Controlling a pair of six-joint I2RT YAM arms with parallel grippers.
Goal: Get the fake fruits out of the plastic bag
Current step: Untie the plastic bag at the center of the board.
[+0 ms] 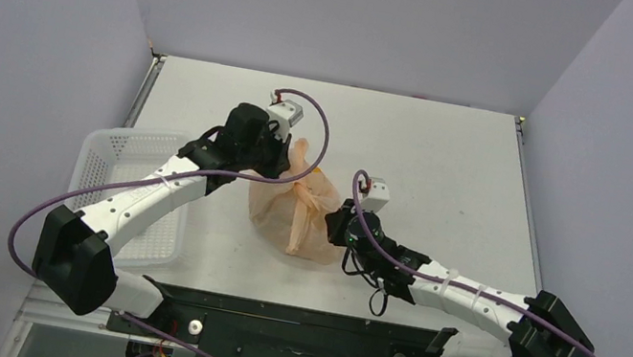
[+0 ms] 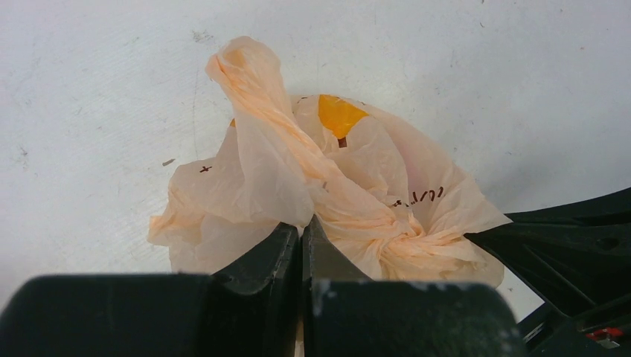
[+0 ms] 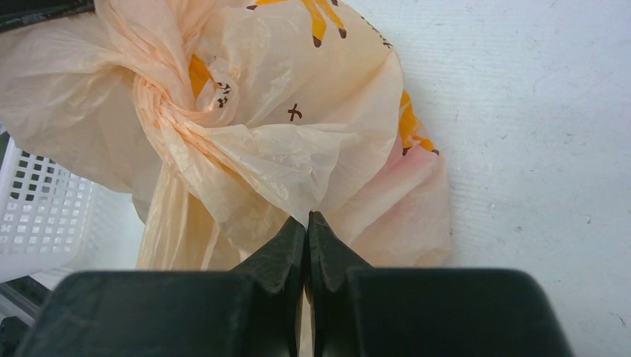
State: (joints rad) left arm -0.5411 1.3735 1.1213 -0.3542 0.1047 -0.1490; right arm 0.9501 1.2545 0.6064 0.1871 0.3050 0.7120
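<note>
Two folds of the knotted plastic bag [image 1: 295, 212] are pinched tight: left pincer [image 2: 301, 230] at its far-left side, right pincer [image 3: 307, 219] at its right.

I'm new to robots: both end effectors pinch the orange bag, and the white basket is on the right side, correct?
Not quite. The top view shows the white basket on the left side. The left end effector and right end effector do pinch the plastic bag.

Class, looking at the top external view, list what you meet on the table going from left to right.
White mesh basket → plastic bag → right arm's black base. The left gripper and right gripper overlap the bag, so they are left out.
</note>
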